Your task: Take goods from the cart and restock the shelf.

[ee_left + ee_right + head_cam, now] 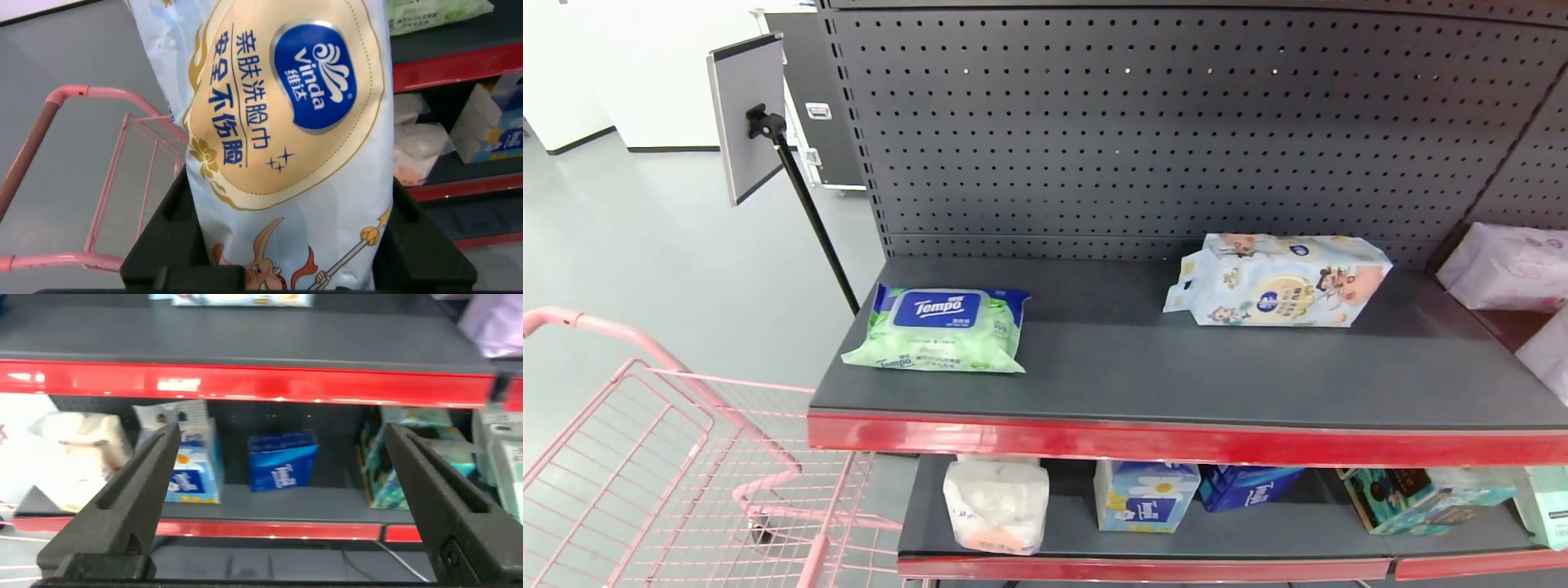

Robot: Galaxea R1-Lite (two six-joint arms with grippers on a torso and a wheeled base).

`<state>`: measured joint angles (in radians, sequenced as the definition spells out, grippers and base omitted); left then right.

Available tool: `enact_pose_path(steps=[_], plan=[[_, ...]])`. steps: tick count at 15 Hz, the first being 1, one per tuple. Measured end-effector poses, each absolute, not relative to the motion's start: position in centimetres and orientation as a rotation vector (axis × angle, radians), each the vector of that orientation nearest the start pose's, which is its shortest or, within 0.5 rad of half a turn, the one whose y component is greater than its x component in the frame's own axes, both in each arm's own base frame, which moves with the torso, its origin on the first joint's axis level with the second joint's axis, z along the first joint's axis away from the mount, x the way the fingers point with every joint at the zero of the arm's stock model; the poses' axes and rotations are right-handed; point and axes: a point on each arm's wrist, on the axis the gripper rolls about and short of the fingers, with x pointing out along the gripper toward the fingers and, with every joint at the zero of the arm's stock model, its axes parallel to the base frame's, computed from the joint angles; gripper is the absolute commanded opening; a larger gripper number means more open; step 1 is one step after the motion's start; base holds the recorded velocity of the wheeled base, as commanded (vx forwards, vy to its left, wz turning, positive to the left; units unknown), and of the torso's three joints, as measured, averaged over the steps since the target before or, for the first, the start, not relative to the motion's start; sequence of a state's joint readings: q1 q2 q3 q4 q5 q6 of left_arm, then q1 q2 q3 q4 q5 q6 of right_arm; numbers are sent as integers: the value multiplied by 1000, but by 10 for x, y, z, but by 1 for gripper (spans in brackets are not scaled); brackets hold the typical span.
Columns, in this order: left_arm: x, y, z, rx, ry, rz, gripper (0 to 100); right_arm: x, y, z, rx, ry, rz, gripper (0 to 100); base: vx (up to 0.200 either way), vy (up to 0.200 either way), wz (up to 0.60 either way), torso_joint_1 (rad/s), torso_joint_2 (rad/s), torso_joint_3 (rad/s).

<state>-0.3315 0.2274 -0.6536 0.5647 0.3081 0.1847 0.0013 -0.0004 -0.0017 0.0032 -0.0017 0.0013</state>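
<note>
One tissue pack (286,106), likely soft, light and slippery-filmed, is sitting pinched across its width between the fingers of your left gripper (290,245), while your right gripper (282,437) is hanging spread and empty.

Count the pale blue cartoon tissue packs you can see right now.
2. One pale blue pack lies on the upper shelf, to the right of the green wipes pack. The second pack is held in the left pincer. Others may be hidden.
</note>
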Motion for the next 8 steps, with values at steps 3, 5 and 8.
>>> enact_pose_path(steps=[3,5,8], plan=[[-58,27,195,236,126,-38,0,-23,0,76,1,1,0,100,0,-200,0,7,4,6],[-58,27,195,237,126,-38,0,-23,0,76,0,1,0,100,0,-200,0,2,5,5],[-58,27,194,238,125,-38,0,-23,0,76,0,1,-1,100,0,-200,0,2,1,2]])
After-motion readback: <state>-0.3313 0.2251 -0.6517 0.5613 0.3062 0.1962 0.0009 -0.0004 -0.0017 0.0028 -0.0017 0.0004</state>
